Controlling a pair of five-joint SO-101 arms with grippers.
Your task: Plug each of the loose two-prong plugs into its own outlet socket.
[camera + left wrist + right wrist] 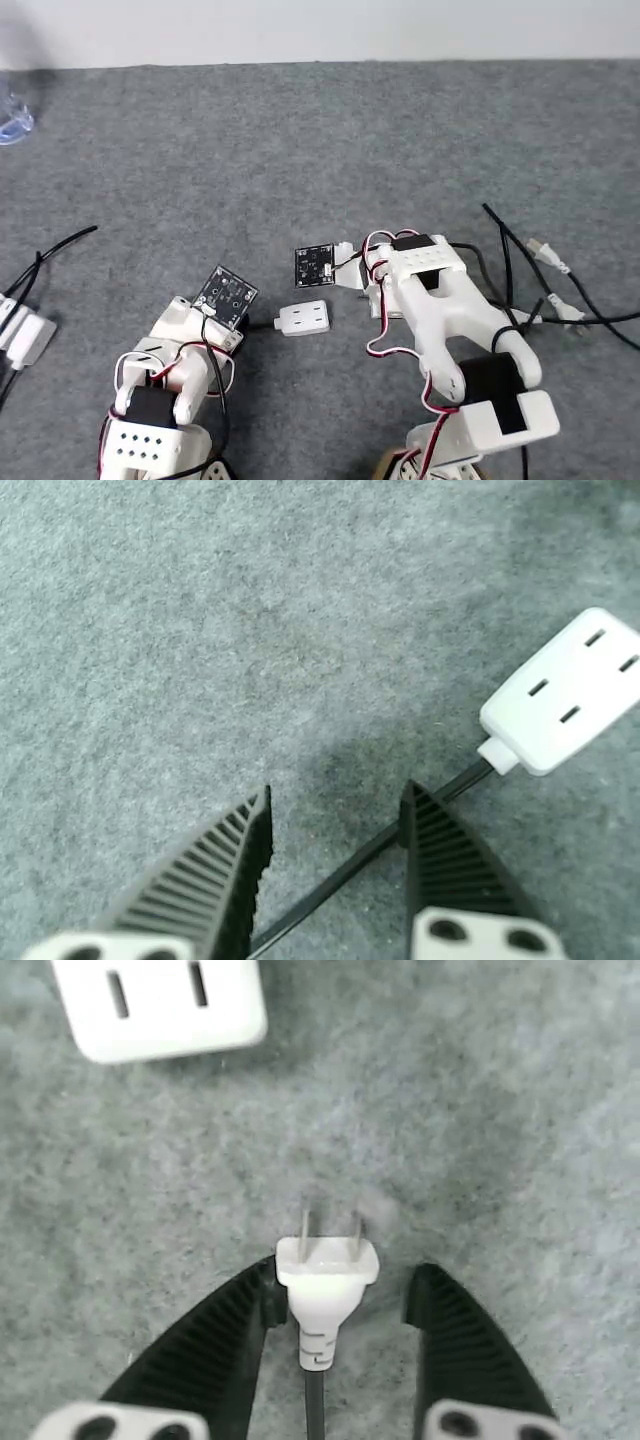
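The right gripper is set with fingers open around a plug lying on the table. Its prongs are aimed at the outlet, ready for clamping and insertion. The left gripper is held open astride the outlet's cord, probably to steady it.

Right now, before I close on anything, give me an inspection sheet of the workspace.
Surface: grey mat, flat.
Job's things: white outlet block; plug lying with its prongs toward it; three plug-like ends loose beside the right arm.
Clutter: white flat piece and clear bluish object at the left edge.
Jaws: left jaws open, astride the block's black cable; right jaws open around the plug, one touching it.
Cables: more black cables tangled by the right arm.
Surroundings: pale wall.
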